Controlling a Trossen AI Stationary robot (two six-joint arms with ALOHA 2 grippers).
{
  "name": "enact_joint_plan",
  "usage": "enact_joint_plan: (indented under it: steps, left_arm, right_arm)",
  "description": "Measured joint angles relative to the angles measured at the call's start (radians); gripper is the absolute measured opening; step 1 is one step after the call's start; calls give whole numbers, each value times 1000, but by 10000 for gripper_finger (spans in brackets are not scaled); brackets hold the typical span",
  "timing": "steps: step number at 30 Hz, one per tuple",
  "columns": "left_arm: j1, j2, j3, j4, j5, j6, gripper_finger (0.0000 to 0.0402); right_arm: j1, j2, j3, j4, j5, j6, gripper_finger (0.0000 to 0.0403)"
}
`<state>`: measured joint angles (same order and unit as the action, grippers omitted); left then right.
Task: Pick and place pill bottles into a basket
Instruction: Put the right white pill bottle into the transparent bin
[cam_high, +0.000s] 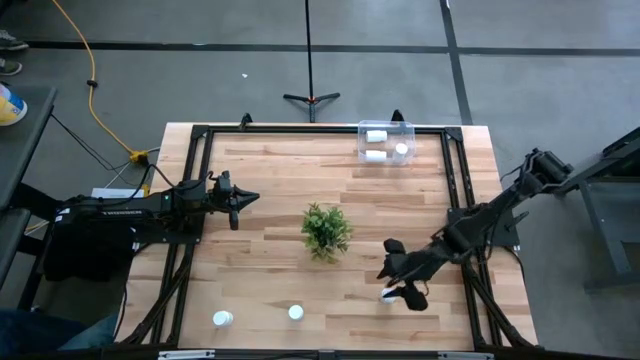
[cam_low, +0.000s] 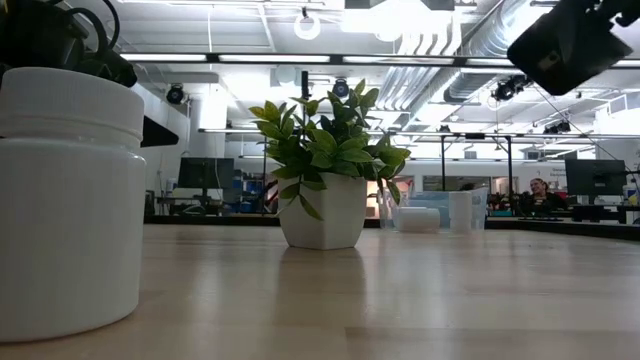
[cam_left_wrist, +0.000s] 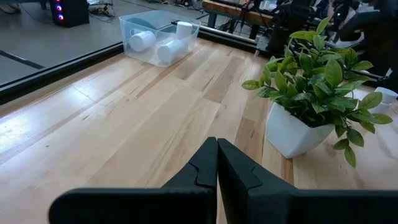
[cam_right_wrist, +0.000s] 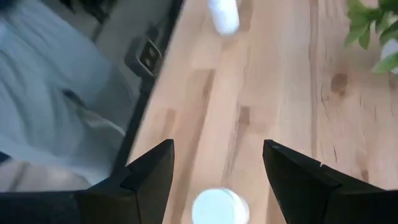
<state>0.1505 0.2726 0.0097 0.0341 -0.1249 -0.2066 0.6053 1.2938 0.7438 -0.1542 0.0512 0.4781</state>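
Bottle (cam_right_wrist: 217, 207) stands near table's (cam_high: 260, 180) front edge, between my right gripper's (cam_right_wrist: 217, 163) spread fingers, untouched. Left gripper (cam_left_wrist: 217, 163) closed, empty, by left edge. Three bottles in basket (cam_high: 386, 131), back edge.

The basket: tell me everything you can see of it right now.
The basket is a clear, low-walled rectangular plastic bin standing flat at the table's far edge, right of centre, beyond the plant. Three white pill bottles are inside: two lying on their sides, one upright. No pincer touches it; the left pincer and the right pincer are both well away from it.
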Motion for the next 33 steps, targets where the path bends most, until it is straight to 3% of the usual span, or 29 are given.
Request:
enact_joint_plan:
  steps: [6, 14, 27, 33]
  left_arm:
    - [0, 0, 0, 0, 0, 0, 46]
    - [0, 0, 0, 0, 0, 0, 46]
    - [0, 0, 0, 0, 0, 0, 46]
    - [0, 0, 0, 0, 0, 0, 46]
  right_arm:
    - [25, 99, 105, -187, -8, -8, 236]
    - [71, 147, 149, -196, -11, -8, 236]
    - [118, 147, 142, -221, 124, -28, 236]
    - [118, 147, 123, -226, 105, -59, 236]
